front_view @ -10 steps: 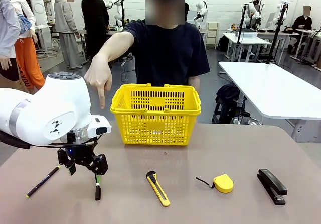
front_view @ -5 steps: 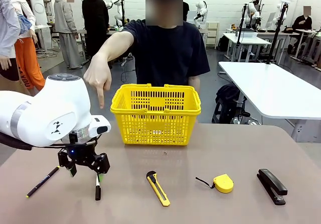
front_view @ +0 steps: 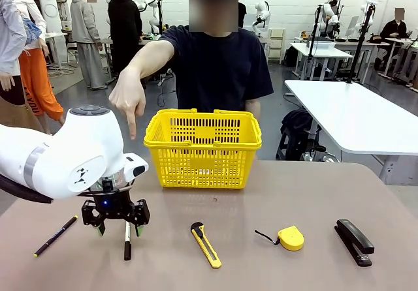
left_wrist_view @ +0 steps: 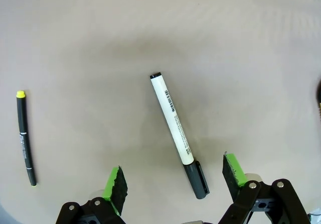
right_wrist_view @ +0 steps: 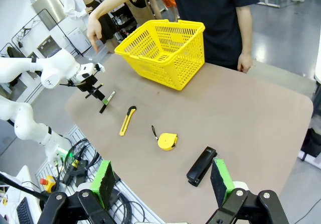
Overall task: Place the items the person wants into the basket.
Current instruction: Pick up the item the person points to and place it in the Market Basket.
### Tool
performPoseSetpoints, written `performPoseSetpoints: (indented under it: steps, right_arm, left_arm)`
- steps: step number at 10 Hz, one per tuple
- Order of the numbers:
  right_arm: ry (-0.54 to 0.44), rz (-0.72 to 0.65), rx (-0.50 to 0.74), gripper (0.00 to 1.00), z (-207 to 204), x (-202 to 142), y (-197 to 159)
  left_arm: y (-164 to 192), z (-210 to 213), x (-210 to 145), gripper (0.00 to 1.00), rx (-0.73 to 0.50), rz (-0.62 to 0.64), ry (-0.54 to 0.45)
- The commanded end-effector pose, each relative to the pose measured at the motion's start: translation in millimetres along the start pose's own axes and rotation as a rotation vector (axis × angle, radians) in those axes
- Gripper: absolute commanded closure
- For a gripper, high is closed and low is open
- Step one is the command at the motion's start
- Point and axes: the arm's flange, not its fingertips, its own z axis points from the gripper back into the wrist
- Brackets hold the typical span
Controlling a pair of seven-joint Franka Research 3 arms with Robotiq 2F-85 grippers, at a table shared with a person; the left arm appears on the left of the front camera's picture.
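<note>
Lower left of the frame: the left pincer (front_view: 119, 230), jaws wide and empty, has sunk and shifted right over the black marker (front_view: 127, 245), likely about to grasp it. The pen (front_view: 55, 235) lies left, the box cutter (front_view: 206, 244) right, neither blocking. Beyond, centre, stands the yellow basket (front_view: 202, 154); upper left, the person's hand (front_view: 128, 102) points down.

Nothing can be read with certainty. The marker (left_wrist_view: 173, 128) carries a barcode and a line of fine print along its white barrel, too small to make out. The pen (left_wrist_view: 25, 136) has a short run of white lettering on its black body, equally illegible. In the front view, the orange trousers (front_view: 36, 82) of a person at far left bear dark letters, cut off and unreadable. The left arm (front_view: 65, 157) shows a small black emblem without letters.
</note>
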Motion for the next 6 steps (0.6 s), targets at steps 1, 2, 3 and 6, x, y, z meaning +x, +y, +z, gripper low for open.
performPoseSetpoints:
  steps: [1,2,3,6]
  right_arm:
    - [-0.018,0.016,0.019,0.00,-0.9,1.2,-1.1]
    - [-0.018,0.016,0.019,0.00,-0.9,1.2,-1.1]
    - [-0.018,0.016,0.019,0.00,-0.9,1.2,-1.1]
    - [-0.018,0.016,0.019,0.00,-0.9,1.2,-1.1]
  left_arm:
    - [-11.6,-11.9,0.9,0.00,0.044,0.028,-0.025]
    - [-13.1,-12.7,0.8,0.00,0.048,0.027,-0.025]
    - [-13.7,-12.6,0.9,0.00,0.049,0.029,-0.026]
    - [-14.8,-11.8,1.3,1.00,0.045,0.006,-0.025]
